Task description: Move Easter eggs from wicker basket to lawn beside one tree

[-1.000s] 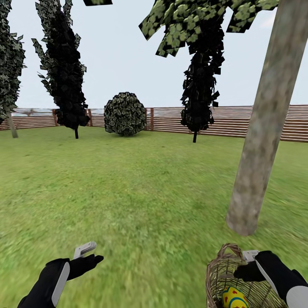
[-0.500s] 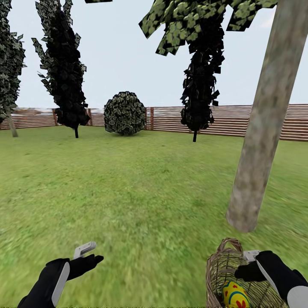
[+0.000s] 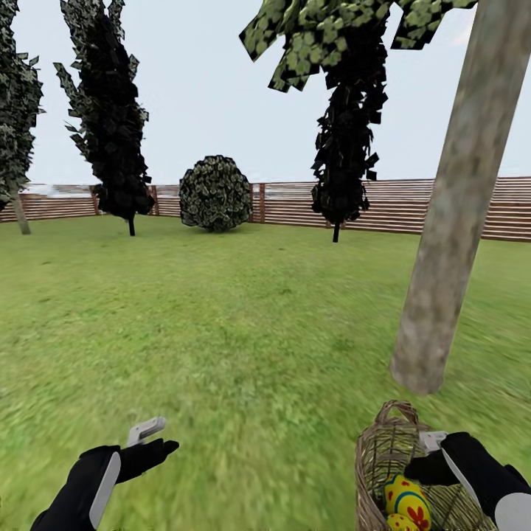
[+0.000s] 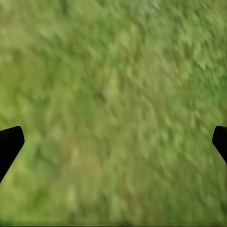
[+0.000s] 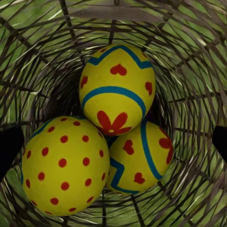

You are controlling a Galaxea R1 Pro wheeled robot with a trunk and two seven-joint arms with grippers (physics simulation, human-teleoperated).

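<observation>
The right end effector (image 3: 431, 453) is open above the mouth of the wicker basket (image 3: 383, 461), which stands just short of the grey-brown trunk of the tree (image 3: 442, 273), whose foot stands on the lawn (image 3: 243, 324). In the right wrist view all three Easter eggs (image 5: 101, 137) lie packed together at the bottom of the basket: one with red spots, two with blue bands and red marks, each touching the others. The left end effector (image 3: 151, 436) hangs released over bare grass, well apart from the basket, its fingertips spread wide in the left wrist view.

None of the eggs is out yet. The main risk, as I judge it, lies in the deep, tapered weave: reaching in may wedge the fingers between tightly nested eggs, or a round egg may slip from the grip and roll off across the grass, away from this tree. Tipping the basket could scatter them the same way.
</observation>
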